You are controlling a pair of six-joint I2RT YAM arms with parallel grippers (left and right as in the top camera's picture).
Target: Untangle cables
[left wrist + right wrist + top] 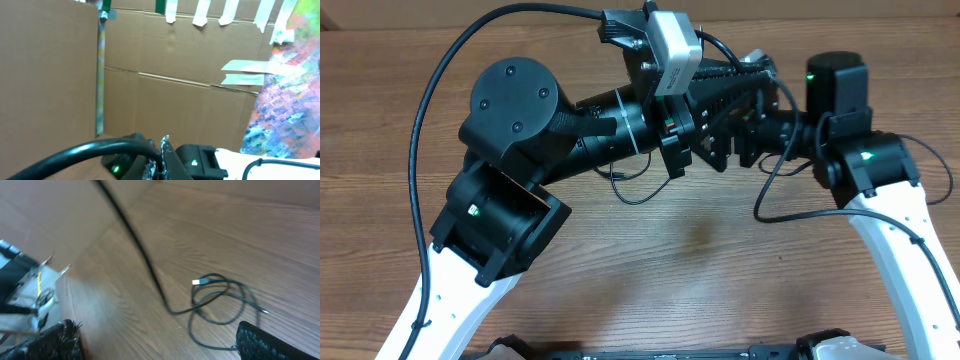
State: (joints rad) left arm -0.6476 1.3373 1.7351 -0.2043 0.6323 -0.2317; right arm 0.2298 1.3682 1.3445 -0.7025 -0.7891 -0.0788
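The cables point(220, 305) are thin black cords lying in a loose tangled coil on the wooden table, with a silver plug end point(196, 282). One strand point(140, 245) rises out of the coil toward the upper left, blurred and taut. In the overhead view loops of cable point(625, 185) show under the left arm and by the right arm. My left gripper point(162, 150) point(675, 150) is raised, its fingers pressed together; the strand seems to run up to it. My right gripper point(160, 342) point(735, 145) is open, its fingers wide apart above the table beside the coil.
Both arms meet over the back middle of the wooden table point(650, 260). Cardboard walls point(175, 90) with tape strips stand around the table. A thick black arm cable point(430, 100) arcs on the left, and another point(770, 200) hangs below the right arm.
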